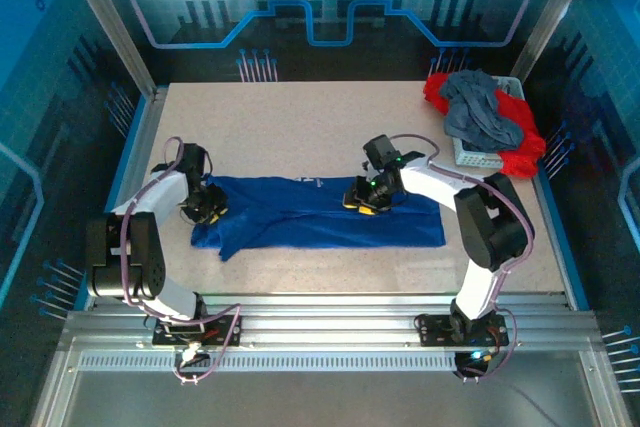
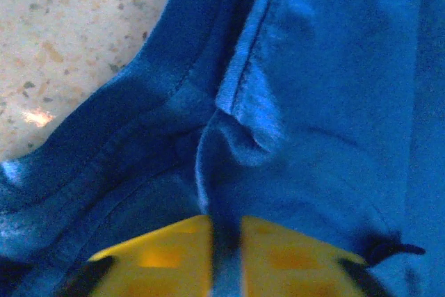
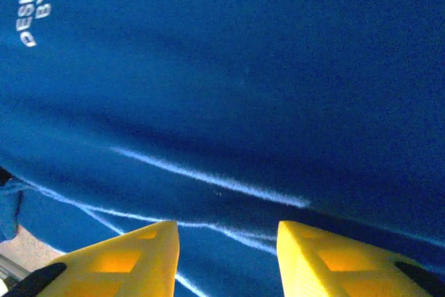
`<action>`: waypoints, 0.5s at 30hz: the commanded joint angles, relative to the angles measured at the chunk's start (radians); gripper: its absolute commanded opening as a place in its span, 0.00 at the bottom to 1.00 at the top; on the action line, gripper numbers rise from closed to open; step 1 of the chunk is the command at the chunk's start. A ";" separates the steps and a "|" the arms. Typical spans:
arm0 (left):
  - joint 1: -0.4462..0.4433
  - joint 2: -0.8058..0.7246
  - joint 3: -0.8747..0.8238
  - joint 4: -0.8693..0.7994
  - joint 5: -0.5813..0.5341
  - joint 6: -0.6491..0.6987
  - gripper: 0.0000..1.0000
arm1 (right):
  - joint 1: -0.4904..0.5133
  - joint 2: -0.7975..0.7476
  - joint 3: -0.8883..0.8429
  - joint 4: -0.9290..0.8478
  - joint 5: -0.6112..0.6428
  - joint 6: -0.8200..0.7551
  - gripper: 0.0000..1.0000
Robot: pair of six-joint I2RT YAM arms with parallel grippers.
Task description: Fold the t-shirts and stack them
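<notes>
Plainly one blue tee (image 1: 320, 212), one grey tee (image 1: 480, 112)

White capital lettering (image 3: 28, 6) stood on the royal-blue t-shirt (image 3: 243, 81) in the right wrist view, in two lines turned sideways: "DESIGN" and "BY" (the first letter was unclear and could pass for a P). In the top view a small white print (image 1: 306, 182) sat on the same shirt, too small to read
</notes>
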 commanded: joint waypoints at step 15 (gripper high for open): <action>0.007 -0.092 0.075 -0.102 -0.019 -0.004 0.00 | 0.012 0.162 0.123 -0.179 0.124 0.023 0.42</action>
